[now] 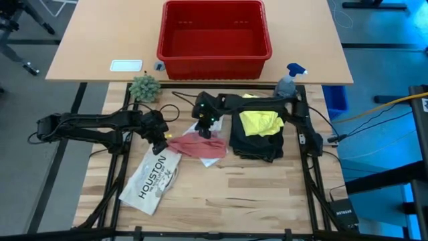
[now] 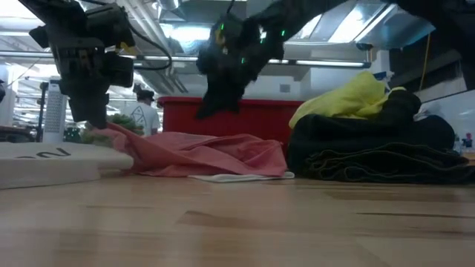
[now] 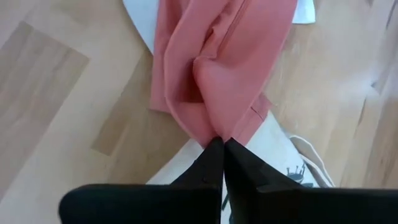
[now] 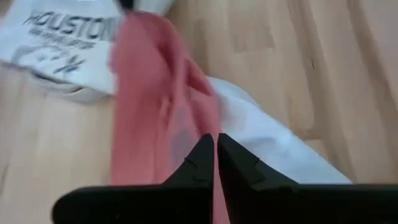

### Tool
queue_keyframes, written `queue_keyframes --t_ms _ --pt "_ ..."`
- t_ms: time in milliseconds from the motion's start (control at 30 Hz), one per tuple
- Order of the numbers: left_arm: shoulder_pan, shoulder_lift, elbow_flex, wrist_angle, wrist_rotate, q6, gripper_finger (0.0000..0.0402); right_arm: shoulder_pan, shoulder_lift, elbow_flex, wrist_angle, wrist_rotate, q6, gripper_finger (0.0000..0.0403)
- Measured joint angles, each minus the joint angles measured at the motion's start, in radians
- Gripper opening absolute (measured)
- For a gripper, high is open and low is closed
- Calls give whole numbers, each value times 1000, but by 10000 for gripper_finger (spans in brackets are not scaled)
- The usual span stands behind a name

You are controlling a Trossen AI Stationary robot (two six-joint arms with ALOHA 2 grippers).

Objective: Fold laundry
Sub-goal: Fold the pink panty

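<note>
The pink cloth (image 1: pixel 195 144) lies rumpled on the wooden table (image 1: pixel 254 194), and I take it as my landmark. My left gripper (image 3: pixel 219 144) has its jaws pressed together on the cloth's edge at the end nearest the white "HOUSTON" item (image 1: pixel 151 179), pinching a fold of the fabric (the wrist view shows the pink bunching right at my fingertips). In the low view that end is lifted slightly off the table under my left gripper (image 2: pixel 95 119).

My right gripper (image 1: pixel 206 128) hangs above the far side of the pink cloth, its jaws closed together; I cannot tell from the wrist view whether any fabric is caught between them, and in the low view it sits clear above the cloth.

Under the pink cloth, a small white cloth (image 1: pixel 212 161) pokes out along its near edge. Just beside the pink cloth, on the right arm's side, sits a pile of black trousers (image 1: pixel 257 146) with the yellow T-shirt (image 1: pixel 261 123) heaped on top. Well beyond the pink cloth stands the red basket (image 1: pixel 214 40), with a small green plant (image 1: pixel 144 88) and a spray bottle (image 1: pixel 289 80) nearer in.
</note>
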Motion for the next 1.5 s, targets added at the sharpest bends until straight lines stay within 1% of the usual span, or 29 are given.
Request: queue_keyframes --t_ms 133,567,733,867,1000,1033,1067,1200,1300,1333,1500 --pt "0 0 0 -1 -1 36 0 -6 32 0 16 -62 52 2" --pt "0 0 0 0 -1 103 0 10 54 1 34 -46 102 0" --pt "0 0 0 2 -1 106 0 16 72 1 26 -138 110 0" --pt "0 0 0 1 -1 108 0 42 75 1 21 -178 110 0" --pt "0 0 0 0 1 125 0 73 78 1 17 -344 120 0" --pt "0 0 0 0 1 125 0 81 77 1 19 -364 120 0" --pt "0 0 0 0 1 125 0 86 71 1 18 -353 120 0" --pt "0 0 0 0 1 124 0 87 64 10 46 -180 132 0" --pt "0 0 0 0 1 107 0 76 66 15 88 -92 162 0" --pt "0 0 0 2 1 99 0 71 67 15 99 -71 173 0" --pt "0 0 0 31 0 65 0 70 70 15 102 -33 183 0"
